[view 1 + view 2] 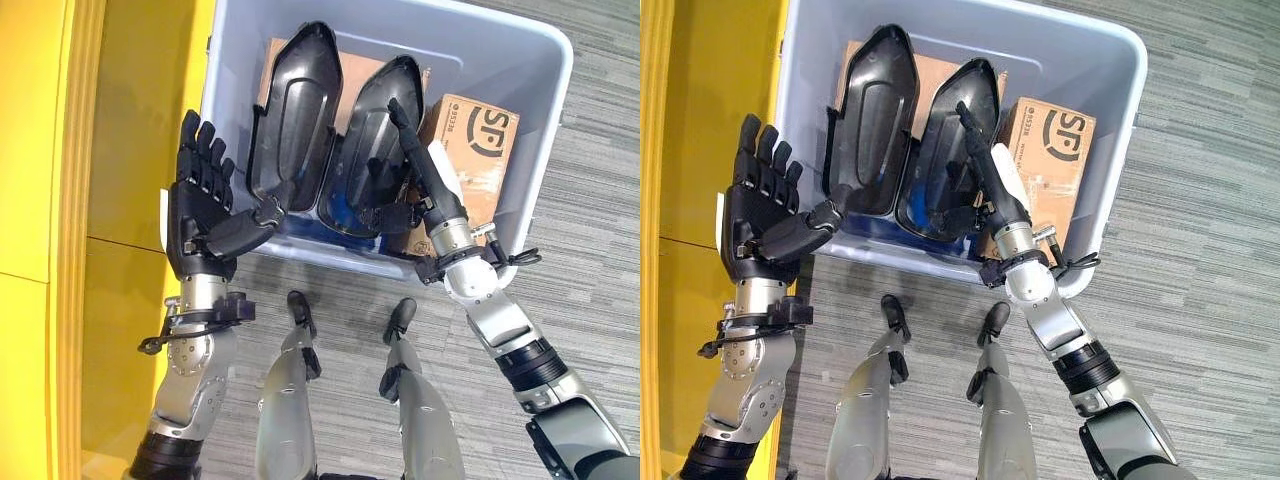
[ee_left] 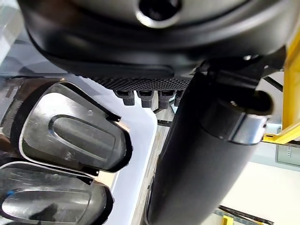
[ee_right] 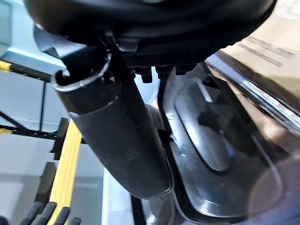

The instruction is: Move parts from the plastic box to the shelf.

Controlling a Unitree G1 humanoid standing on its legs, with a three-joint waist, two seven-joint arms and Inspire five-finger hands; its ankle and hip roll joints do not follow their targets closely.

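While the plastic box (image 1: 540,130) stands on the grey carpet (image 1: 600,250), two black moulded parts lean side by side inside it in the left eye view: the left part (image 1: 295,120) and the right part (image 1: 375,145), both resting on cardboard towards the box's far side, with cardboard boxes (image 1: 480,140) behind and beside them. The left hand (image 1: 200,205) is held up just outside the box's near left corner, palm showing, fingers straight and released, its thumb reaching toward the lower end of the left part; whether the thumb touches it cannot be told. The right hand (image 1: 425,175) reaches over the box's near wall, its fingers straight and lying along the right part's edge, grasping nothing. A yellow shelf (image 1: 60,240) runs along the box's left side.

From the right eye view the layout is the same: left hand (image 1: 760,210) spread open beside the box (image 1: 1110,150), right hand (image 1: 990,180) stretched against the right part (image 1: 950,140), the left part (image 1: 875,120) next to it.

Seen from the left wrist view, the thumb (image 2: 197,154) stands out over the box's pale rim (image 2: 140,140), with both parts (image 2: 75,136) past the fingertips (image 2: 145,96).

Through the right wrist view, the thumb (image 3: 117,136) extends beside the right part's hollow face (image 3: 211,140), fingers not curled.
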